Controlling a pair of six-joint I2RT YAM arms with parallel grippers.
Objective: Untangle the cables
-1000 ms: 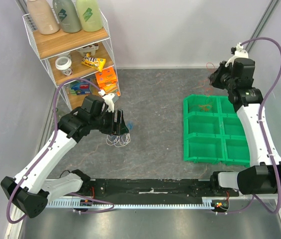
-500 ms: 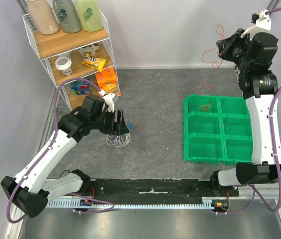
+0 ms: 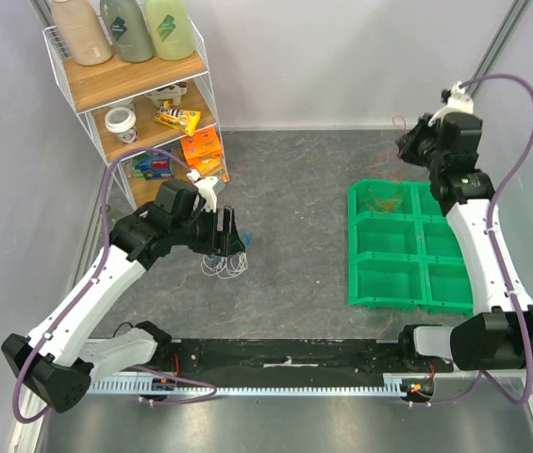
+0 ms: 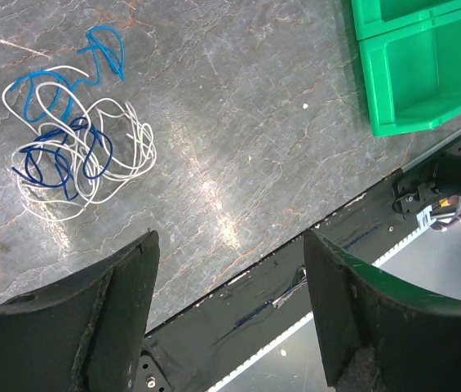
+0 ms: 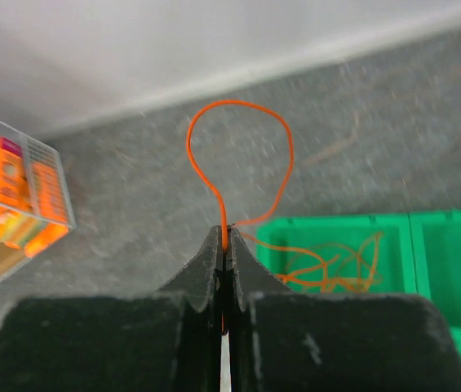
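The cables lie in two places. A loose tangle of white and blue cables [image 3: 226,266] [image 4: 75,155] rests on the grey table, just in front of my left gripper [image 3: 222,236] [image 4: 230,245]. That gripper hangs open above the table with nothing between its fingers. My right gripper [image 3: 406,146] [image 5: 225,237] is shut on a thin orange cable [image 5: 238,155] that loops up past its tips. The rest of that cable trails down into the back-left compartment of the green bin tray [image 3: 384,253], where the orange cable [image 3: 380,197] [image 5: 336,261] lies coiled.
A wire shelf [image 3: 134,85] with bottles, a cup and orange snack packets [image 3: 202,146] [image 5: 18,188] stands at the back left. The green tray [image 4: 426,65] has several compartments at the right. A black rail [image 3: 285,357] [image 4: 336,245] runs along the near table edge.
My right arm rose high with the orange cable half a second ago and has come back down over the tray's back corner. The left arm and the white-blue tangle have not moved.
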